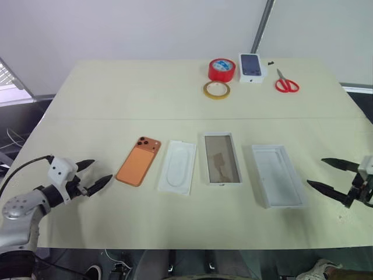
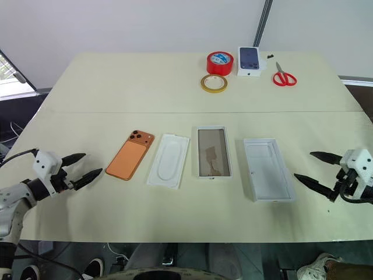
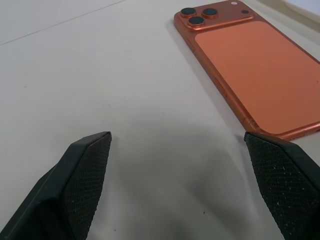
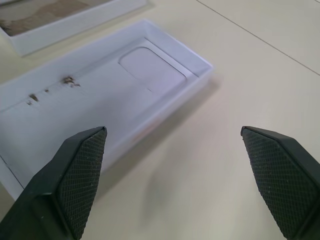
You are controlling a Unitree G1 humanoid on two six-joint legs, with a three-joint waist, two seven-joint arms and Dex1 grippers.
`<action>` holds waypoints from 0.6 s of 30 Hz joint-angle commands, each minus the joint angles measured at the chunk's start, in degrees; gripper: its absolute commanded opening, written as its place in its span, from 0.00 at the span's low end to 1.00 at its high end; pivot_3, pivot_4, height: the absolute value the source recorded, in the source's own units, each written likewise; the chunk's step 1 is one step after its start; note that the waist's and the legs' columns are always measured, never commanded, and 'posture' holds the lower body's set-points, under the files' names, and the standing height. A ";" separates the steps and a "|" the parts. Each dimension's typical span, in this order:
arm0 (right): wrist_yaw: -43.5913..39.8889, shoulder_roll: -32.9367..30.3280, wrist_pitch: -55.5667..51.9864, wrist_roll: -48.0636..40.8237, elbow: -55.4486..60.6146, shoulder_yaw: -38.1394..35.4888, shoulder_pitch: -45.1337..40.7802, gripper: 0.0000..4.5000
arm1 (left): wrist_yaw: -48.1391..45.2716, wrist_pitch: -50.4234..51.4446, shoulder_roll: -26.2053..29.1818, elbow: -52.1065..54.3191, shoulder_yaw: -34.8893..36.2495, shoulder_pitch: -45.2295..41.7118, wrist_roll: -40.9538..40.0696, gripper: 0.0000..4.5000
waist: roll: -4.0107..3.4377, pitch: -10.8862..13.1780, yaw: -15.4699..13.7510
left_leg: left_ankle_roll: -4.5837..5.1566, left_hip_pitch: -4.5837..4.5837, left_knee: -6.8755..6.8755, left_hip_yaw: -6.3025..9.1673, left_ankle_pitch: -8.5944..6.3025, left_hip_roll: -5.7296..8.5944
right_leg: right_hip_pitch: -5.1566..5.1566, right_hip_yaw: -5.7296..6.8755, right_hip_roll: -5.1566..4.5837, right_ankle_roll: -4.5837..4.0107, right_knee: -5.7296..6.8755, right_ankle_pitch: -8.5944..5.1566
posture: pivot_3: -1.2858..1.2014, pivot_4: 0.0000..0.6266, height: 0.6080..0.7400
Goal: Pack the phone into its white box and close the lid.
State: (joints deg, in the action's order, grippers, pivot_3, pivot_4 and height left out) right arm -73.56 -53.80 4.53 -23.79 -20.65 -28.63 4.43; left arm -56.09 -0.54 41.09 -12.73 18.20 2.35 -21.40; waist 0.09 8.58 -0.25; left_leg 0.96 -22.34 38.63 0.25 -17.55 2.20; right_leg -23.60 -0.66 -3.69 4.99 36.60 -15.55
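Lying in row across near half of cream table (image 1: 116,93): one phone (image 1: 139,161) camera-side up, one thin white insert (image 1: 177,167), one white box (image 1: 221,158) with brown floor, one lid (image 1: 278,175) open side up. Table: two panels, seam crossing between; pale wall behind. Far edge, 12 to 1 o'clock: red tape roll (image 1: 222,69), yellow tape roll (image 1: 216,90), small printed phone box (image 1: 252,67), red scissors (image 1: 286,83). Left gripper (image 1: 93,175) at 9 o'clock beside phone, fingers spread wide, empty. Right gripper (image 1: 327,175) at 3 o'clock beside lid, likewise wide, empty.
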 commanded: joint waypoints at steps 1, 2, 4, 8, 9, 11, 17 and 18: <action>0.22 -1.03 0.98 -0.52 0.77 -1.79 0.13 1.00 | -0.76 -1.36 0.90 0.54 2.15 0.13 -1.03 0.99 | 0.00 0.00 0.01 | 0.00 0.00 0.00 0.00 0.00 0.00 | 0.00 0.00 0.00 0.00 0.00 0.00 | 0.52 0.24 1.00; 0.52 -0.85 0.75 -0.53 1.25 -1.62 0.12 1.00 | -0.74 -1.32 0.73 0.74 2.08 0.11 -0.98 0.99 | -0.01 0.00 0.00 | 0.00 0.00 0.00 0.00 0.00 0.00 | 0.00 0.00 0.00 0.00 0.00 0.00 | 0.52 0.24 1.00; 0.97 -0.58 0.56 -0.45 1.87 -1.25 0.11 1.00 | -0.36 -0.92 0.49 1.29 1.87 0.12 -0.86 0.99 | -0.01 0.01 -0.03 | 0.00 0.00 0.00 0.00 0.00 0.00 | 0.00 0.00 0.00 0.00 0.00 0.00 | 0.52 0.24 1.00; 2.22 0.02 -0.24 -0.34 3.68 -0.24 -0.19 1.00 | 0.37 -1.20 1.03 3.21 0.65 -0.08 0.81 0.99 | -0.01 0.01 -0.04 | 0.00 0.00 0.00 0.00 0.00 0.00 | 0.01 0.00 0.00 0.00 -0.01 0.00 | 0.52 0.24 1.00; 2.41 0.11 -0.43 -0.39 3.98 -0.09 -0.28 1.00 | -0.04 -1.29 1.13 3.31 0.46 -0.08 0.87 0.99 | -0.01 0.01 -0.04 | 0.00 0.00 -0.01 0.00 0.00 0.00 | 0.01 0.00 0.00 0.00 -0.01 0.00 | 0.52 0.24 1.00; 2.72 0.25 -0.70 -0.44 4.47 0.15 -0.34 1.00 | -0.37 -1.28 1.13 3.55 0.41 -0.07 1.03 0.99 | -0.01 0.01 -0.02 | 0.00 0.00 -0.01 0.00 0.00 0.00 | 0.01 0.00 0.00 0.00 -0.01 0.00 | 0.52 0.24 1.00; 3.28 0.49 -1.09 -0.65 5.78 0.96 -0.68 1.00 | -2.92 -3.12 0.45 4.21 1.68 -0.57 -1.25 0.99 | -0.01 0.01 -0.05 | 0.00 0.00 -0.02 0.00 0.00 0.00 | 0.01 0.00 0.00 0.00 -0.02 0.00 | 0.52 0.24 1.00; 3.38 0.50 -1.23 -0.67 6.01 1.12 -0.88 1.00 | -2.92 -3.10 0.38 4.43 1.61 -0.71 -1.38 0.99 | -0.01 0.01 -0.05 | 0.00 0.00 -0.02 0.00 0.00 0.00 | 0.01 0.00 0.00 0.00 -0.02 0.00 | 0.52 0.24 1.00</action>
State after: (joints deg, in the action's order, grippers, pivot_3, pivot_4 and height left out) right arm -70.50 -53.23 3.32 -23.72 -16.64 -27.19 4.22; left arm -58.57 -2.11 41.04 -10.23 18.69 2.24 -21.83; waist 0.07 8.59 -0.30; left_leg 0.96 -22.34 38.61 0.24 -17.55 2.20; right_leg -23.60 -0.67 -3.69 4.99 36.57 -15.55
